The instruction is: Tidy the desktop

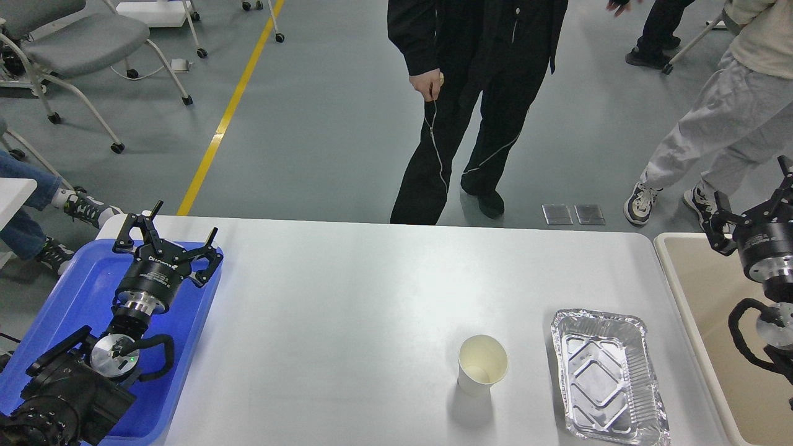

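Note:
The white desktop [347, 310] fills the middle of the head view. An empty white paper cup [482, 364] stands upright on it, right of centre. Just right of the cup lies an empty foil tray [606, 376]. My left gripper [166, 234] hovers open over the blue plastic tray [74, 297] at the desktop's left edge, holding nothing. At the right edge of the view, my right gripper [754, 195] is raised over the beige bin [700, 297], its fingers spread open and empty.
A person in black [471, 105] stands close behind the desktop's far edge. Another person in grey trousers [712, 130] stands at the far right. Wheeled chairs [74, 49] stand on the floor at the back left, by a yellow floor line.

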